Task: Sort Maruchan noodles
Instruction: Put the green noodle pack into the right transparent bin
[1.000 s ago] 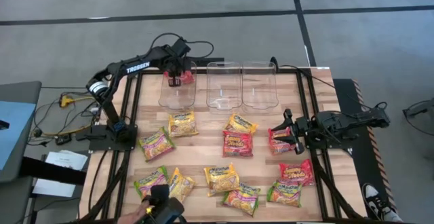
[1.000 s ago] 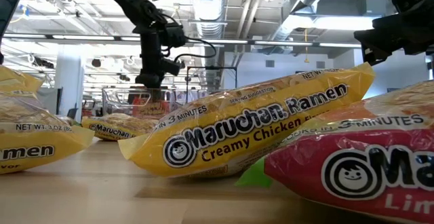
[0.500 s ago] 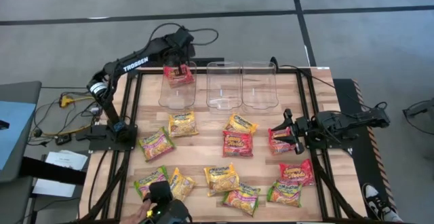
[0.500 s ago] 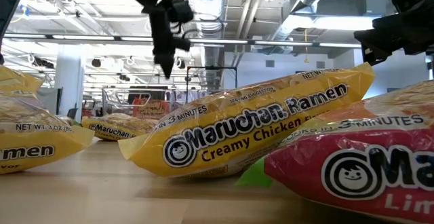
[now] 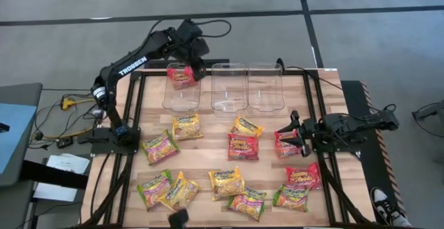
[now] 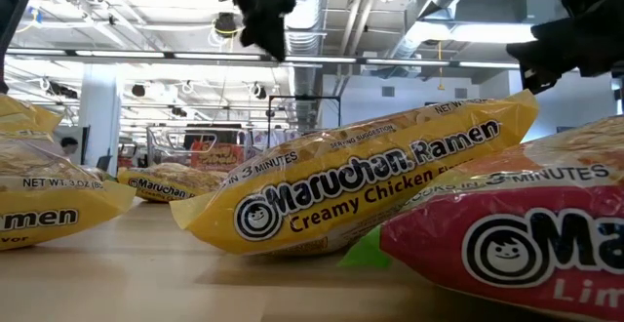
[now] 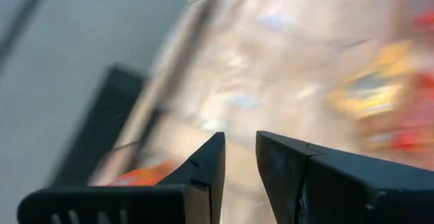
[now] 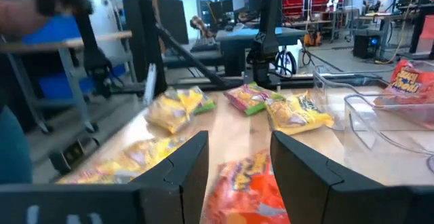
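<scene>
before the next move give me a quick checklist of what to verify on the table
1. Red packet sits in the left bin: ok.
2. Left gripper off the packet: ok, it is empty, raised well above the bins, fingers a narrow gap apart.
3. Middle bin and right bin ready to take packets: ok, both look empty.
4. Right gripper lined up on a packet: not yet, its open fingers are level, well above the red packet at the right.
5. Right gripper holding that packet: no, the packet lies on the table.
6. Remaining packets spread on the table and reachable: ok.
</scene>
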You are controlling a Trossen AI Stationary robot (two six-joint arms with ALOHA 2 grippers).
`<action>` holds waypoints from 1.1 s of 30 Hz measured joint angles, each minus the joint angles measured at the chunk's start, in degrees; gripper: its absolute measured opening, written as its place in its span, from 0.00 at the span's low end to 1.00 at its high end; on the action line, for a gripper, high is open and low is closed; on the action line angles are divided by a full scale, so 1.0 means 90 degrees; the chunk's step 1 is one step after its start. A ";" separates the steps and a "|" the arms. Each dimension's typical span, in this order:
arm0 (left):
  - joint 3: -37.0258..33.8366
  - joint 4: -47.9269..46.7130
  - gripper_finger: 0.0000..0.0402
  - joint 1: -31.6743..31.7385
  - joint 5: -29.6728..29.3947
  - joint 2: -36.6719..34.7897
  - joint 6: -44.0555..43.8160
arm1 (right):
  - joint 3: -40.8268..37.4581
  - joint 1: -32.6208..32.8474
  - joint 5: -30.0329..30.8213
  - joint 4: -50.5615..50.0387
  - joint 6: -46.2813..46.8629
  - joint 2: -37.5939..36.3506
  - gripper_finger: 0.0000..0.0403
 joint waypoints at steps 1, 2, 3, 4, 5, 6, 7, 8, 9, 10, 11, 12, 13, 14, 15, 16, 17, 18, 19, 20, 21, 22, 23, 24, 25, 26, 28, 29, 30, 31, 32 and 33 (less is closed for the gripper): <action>0.0051 0.0002 0.18 -0.0085 0.0286 -0.0001 -0.0156 | 0.0000 0.0000 0.0000 0.0020 0.0180 -0.0001 0.45; 0.0101 -0.0012 0.18 -0.0173 0.0548 0.0001 -0.0325 | -0.0001 -0.0002 -0.0001 0.0009 0.0350 -0.0001 0.45; 0.0156 -0.0023 0.18 -0.0265 0.0761 0.0006 -0.0513 | -0.0001 -0.0002 -0.0002 0.0009 0.0538 0.0001 0.45; 0.0206 -0.0010 0.18 -0.0365 0.0961 0.0006 -0.0690 | -0.0001 -0.0002 -0.0002 0.0038 0.0737 0.0001 0.45; 0.0249 0.0017 0.18 -0.0470 0.1133 0.0006 -0.0842 | 0.0001 -0.0002 -0.0005 0.0076 0.0942 0.0001 0.45; 0.0284 0.0037 0.18 -0.0576 0.1282 0.0006 -0.0972 | -0.0001 -0.0002 -0.0007 0.0077 0.1136 -0.0001 0.45; 0.0315 0.0040 0.18 -0.0692 0.1391 0.0006 -0.1088 | -0.0001 -0.0002 -0.0007 0.0074 0.1295 0.0001 0.45; 0.0342 0.0035 0.18 -0.0815 0.1459 0.0008 -0.1188 | -0.0001 -0.0002 -0.0005 0.0084 0.1403 0.0001 0.45; 0.0364 0.0048 0.18 -0.0953 0.1491 0.0009 -0.1282 | -0.0001 -0.0005 -0.0004 0.0125 0.1485 0.0001 0.45; 0.0379 0.0082 0.18 -0.1087 0.1517 0.0009 -0.1353 | -0.0001 -0.0017 -0.0004 0.0176 0.1572 0.0001 0.45; 0.0382 0.0118 0.18 -0.1225 0.1564 0.0009 -0.1411 | -0.0001 -0.0029 -0.0002 0.0235 0.1672 0.0001 0.45; 0.0382 0.0131 0.18 -0.1359 0.1617 0.0009 -0.1448 | -0.0001 -0.0029 -0.0002 0.0304 0.1818 0.0001 0.45; 0.0382 0.0144 0.18 -0.1490 0.1670 0.0009 -0.1492 | -0.0001 -0.0027 -0.0002 0.0397 0.2038 0.0001 0.45; 0.0382 0.0175 0.18 -0.1612 0.1744 0.0009 -0.1503 | 0.0001 -0.0027 -0.0002 0.0526 0.2285 0.0001 0.45; 0.0382 0.0208 0.18 -0.1729 0.1823 0.0009 -0.1522 | -0.0001 -0.0029 -0.0001 0.0688 0.2510 0.0001 0.45; 0.0382 0.0237 0.18 -0.1845 0.1874 0.0009 -0.1589 | -0.0001 -0.0028 0.0020 0.0871 0.2656 -0.0001 0.45; 0.0382 0.0280 0.18 -0.1949 0.1889 0.0009 -0.1690 | 0.0003 -0.0027 0.0096 0.1064 0.2705 -0.0001 0.45; 0.0382 0.0332 0.18 -0.2045 0.1886 0.0009 -0.1828 | 0.0004 -0.0029 0.0176 0.1270 0.2712 0.0001 0.45; 0.0382 0.0389 0.18 -0.2137 0.1886 0.0009 -0.1965 | 0.0005 -0.0028 0.0257 0.1487 0.2700 0.0000 0.45; 0.0382 0.0453 0.18 -0.2223 0.1882 0.0009 -0.2085 | 0.0017 -0.0028 0.0326 0.1698 0.2626 -0.0001 0.45; 0.0382 0.0478 0.18 -0.2302 0.1860 -0.0001 -0.2166 | 0.0036 -0.0029 0.0389 0.1848 0.2462 -0.0001 0.45; 0.0382 0.0486 0.18 -0.2385 0.1793 -0.0016 -0.2217 | 0.0070 -0.0027 0.0442 0.1907 0.2268 -0.0001 0.45; 0.0382 0.0533 0.18 -0.2472 0.1704 -0.0027 -0.2235 | 0.0114 -0.0029 0.0487 0.2021 0.2115 0.0008 0.45; 0.0382 0.0591 0.18 -0.2543 0.1610 -0.0054 -0.2268 | 0.0159 -0.0029 0.0491 0.2202 0.2033 0.0006 0.45; 0.0380 0.0579 0.18 -0.2607 0.1503 -0.0095 -0.2302 | 0.0211 -0.0029 0.0493 0.2437 0.2013 -0.0001 0.45; 0.0380 0.0565 0.18 -0.2675 0.1408 -0.0145 -0.2358 | 0.0256 -0.0028 0.0493 0.2684 0.1994 -0.0004 0.45; 0.0380 0.0581 0.18 -0.2796 0.1185 -0.0271 -0.2482 | 0.0296 -0.0027 0.0492 0.3079 0.1799 -0.0001 0.45; 0.0380 0.0584 0.18 -0.2856 0.1087 -0.0336 -0.2507 | 0.0327 -0.0027 0.0484 0.3272 0.1680 0.0004 0.45; 0.0380 0.0608 0.18 -0.2924 0.0981 -0.0399 -0.2538 | 0.0376 -0.0027 0.0476 0.3434 0.1565 0.0003 0.45; 0.0380 0.0647 0.18 -0.2987 0.0895 -0.0456 -0.2559 | 0.0453 -0.0027 0.0476 0.3563 0.1455 -0.0001 0.45; 0.0380 0.0733 0.18 -0.3038 0.0856 -0.0519 -0.2590 | 0.0550 -0.0029 0.0478 0.3589 0.1339 -0.0003 0.45; 0.0380 0.0787 0.18 -0.3086 0.0825 -0.0580 -0.2606 | 0.0649 -0.0029 0.0478 0.3551 0.1234 -0.0004 0.45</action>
